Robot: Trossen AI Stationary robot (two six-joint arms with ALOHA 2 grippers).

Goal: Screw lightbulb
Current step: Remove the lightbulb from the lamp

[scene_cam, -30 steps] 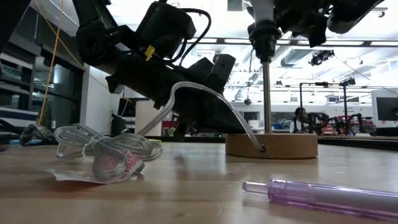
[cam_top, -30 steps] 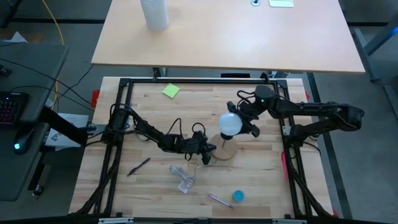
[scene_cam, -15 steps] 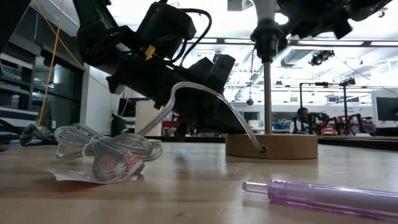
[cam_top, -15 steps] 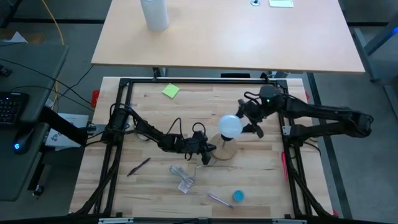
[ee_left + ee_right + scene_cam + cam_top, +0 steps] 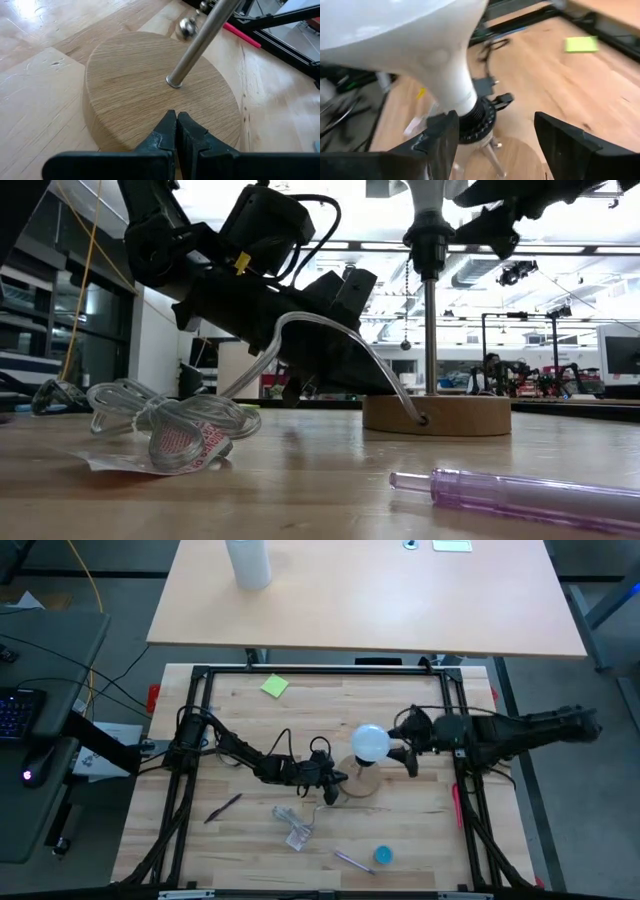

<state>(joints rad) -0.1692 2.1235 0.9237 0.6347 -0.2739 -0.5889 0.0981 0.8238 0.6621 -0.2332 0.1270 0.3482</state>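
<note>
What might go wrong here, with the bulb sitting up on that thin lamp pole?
The right gripper is open beside the lightbulb, not holding it; if the bulb is only partly threaded into the black socket, it might tilt or drop. The left gripper, shut, presses on the wooden base; if it slips, a push on the bulb could tip the lamp.

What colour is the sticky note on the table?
Yellow-green sticky note, clearest in the high view.

No legible text or labels
</note>
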